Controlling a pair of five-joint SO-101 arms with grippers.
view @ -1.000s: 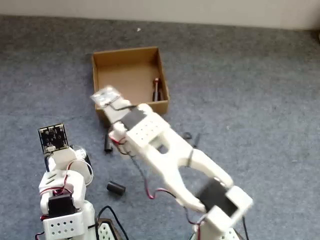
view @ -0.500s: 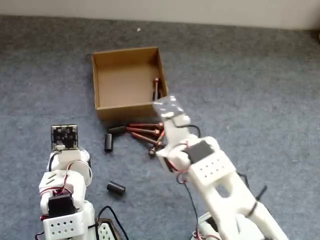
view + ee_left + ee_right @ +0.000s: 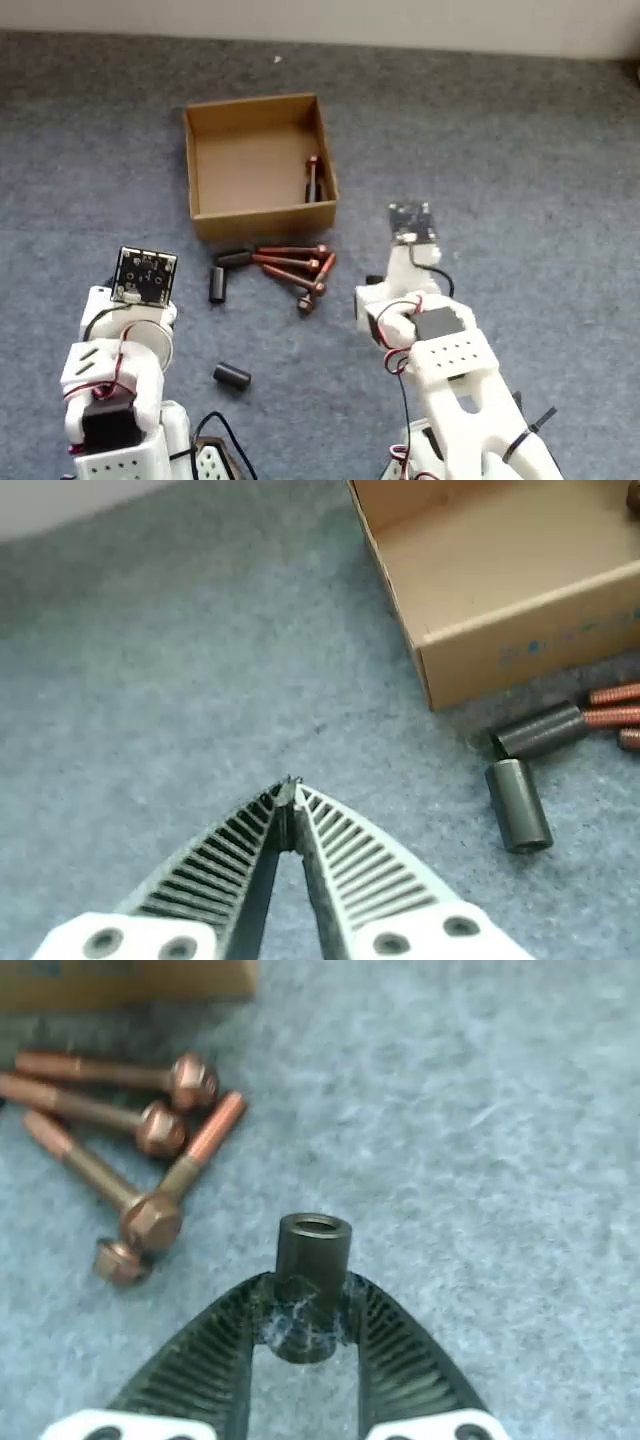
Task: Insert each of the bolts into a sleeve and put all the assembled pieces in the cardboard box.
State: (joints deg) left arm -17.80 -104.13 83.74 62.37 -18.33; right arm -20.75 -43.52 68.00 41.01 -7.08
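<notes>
— Gripping anything, that right pincer (image 3: 306,1290)?
— Yes. Its two ribbed fingers (image 3: 215,1345) are closed on a short dark sleeve (image 3: 314,1245), held by its lower half, open end pointing away from the arm, over the grey carpet (image 3: 480,1160).
— And the bolts?
— Four copper-coloured bolts (image 3: 150,1130) lie in a loose heap on the carpet near that pincer, between it and the front wall of the cardboard box (image 3: 262,221). None touches the held sleeve.
— The left pincer (image 3: 290,798)?
— Shut tight, tips touching, nothing between them, hanging over carpet off the box's corner.
— Other sleeves?
— Two loose sleeves (image 3: 538,730) lie close together by the box's front wall, at the threaded ends of the bolts. A third sleeve (image 3: 232,377) lies apart, nearer the arms' bases. Inside the box, against the wall on the right arm's side, rests one assembled piece (image 3: 312,182), a bolt with a dark sleeve on it.
</notes>
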